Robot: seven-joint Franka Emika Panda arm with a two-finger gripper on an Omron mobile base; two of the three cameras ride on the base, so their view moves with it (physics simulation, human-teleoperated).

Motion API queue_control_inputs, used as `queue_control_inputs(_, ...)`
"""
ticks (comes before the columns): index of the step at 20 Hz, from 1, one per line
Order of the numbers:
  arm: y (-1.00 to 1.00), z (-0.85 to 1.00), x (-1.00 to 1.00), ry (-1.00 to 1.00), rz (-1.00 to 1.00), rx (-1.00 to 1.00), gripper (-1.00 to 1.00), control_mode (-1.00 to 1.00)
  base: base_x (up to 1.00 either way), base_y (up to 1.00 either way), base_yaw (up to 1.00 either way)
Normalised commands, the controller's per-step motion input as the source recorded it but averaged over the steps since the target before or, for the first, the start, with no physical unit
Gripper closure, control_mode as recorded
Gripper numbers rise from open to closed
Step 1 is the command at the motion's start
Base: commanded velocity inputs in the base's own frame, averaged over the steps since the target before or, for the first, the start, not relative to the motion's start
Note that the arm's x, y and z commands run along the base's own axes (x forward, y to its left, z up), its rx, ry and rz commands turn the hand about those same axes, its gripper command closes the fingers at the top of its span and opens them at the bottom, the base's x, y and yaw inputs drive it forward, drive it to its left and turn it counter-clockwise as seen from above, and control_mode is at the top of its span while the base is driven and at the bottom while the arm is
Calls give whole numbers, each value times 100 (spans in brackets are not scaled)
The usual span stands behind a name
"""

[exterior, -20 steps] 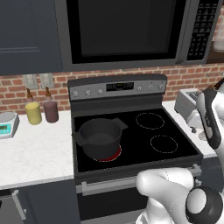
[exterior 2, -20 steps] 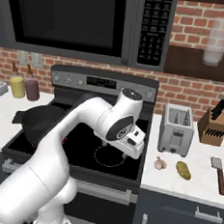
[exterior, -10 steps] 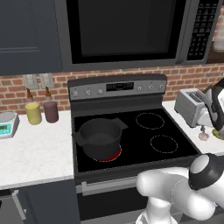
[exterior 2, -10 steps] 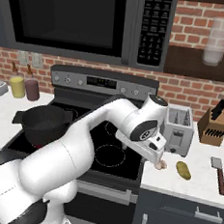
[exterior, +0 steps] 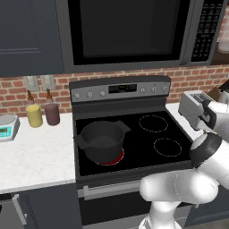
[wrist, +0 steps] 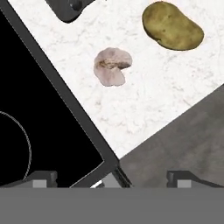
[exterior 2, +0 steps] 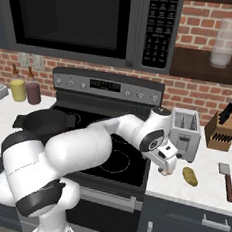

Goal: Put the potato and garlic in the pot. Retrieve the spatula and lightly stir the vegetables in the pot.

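— where's the hand right now?

— the two-finger gripper [exterior 2: 166,166] hangs over the white marble counter [exterior 2: 207,184] just right of the black glass stovetop [exterior 2: 126,164], its dark tips spread wide apart with nothing between them.

— and what's under it?

— the small pale pinkish-white garlic bulb [wrist: 112,66] lies on the counter below the hand, near the stove's edge. the rounded yellowish-tan potato [exterior 2: 190,176] sits just beside it, apart from it, further from the stove.

— the rest?

— the slim pale grey spatula [exterior 2: 227,180] lies flat further right on the same counter, in front of a wooden knife block [exterior 2: 223,131]. a silver toaster [exterior 2: 185,132] stands behind the hand. the round dark grey pot [exterior: 102,140] sits well apart on the front left burner, which glows red under it.
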Motion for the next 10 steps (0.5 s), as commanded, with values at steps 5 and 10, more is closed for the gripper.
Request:
queue_control_inputs(5, -9, -18, 18, 2, -7, -1, -100, -100, 0, 0, 0)
queue_control_inputs(10, -20, -10, 23, 1, -4, 2, -100, -100, 0, 0, 0)
